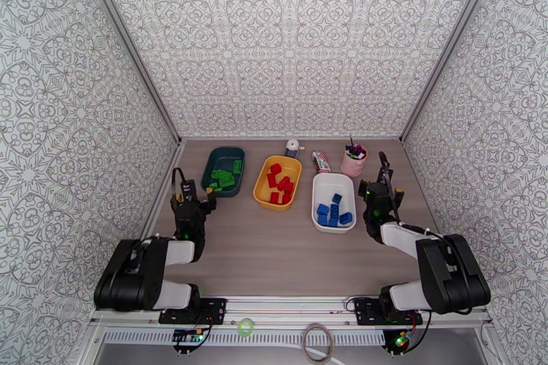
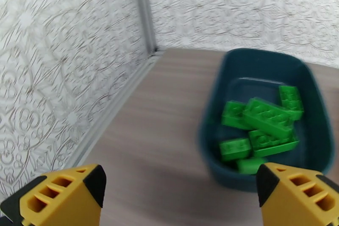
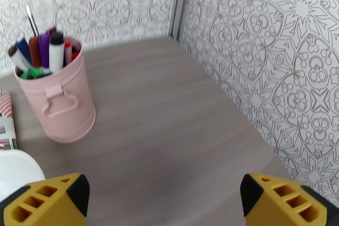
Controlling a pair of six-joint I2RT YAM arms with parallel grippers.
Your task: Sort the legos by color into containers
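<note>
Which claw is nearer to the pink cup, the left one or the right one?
Right. The right claw is just beside the pink cup, to its right; the left claw is far across the table, by the teal tray.

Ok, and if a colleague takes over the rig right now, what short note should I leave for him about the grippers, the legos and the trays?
Left gripper: open, holds nothing, just short of the dark teal tray.
Right gripper: open, holds nothing, above the table beside the pink cup of pens.
Things: green legos in the dark teal tray, red legos in the yellow tray, blue legos in the white tray.
Done: every lego I can see lies in a tray with its own colour.
Left: sorting looks finished; probably only a final check.
</note>
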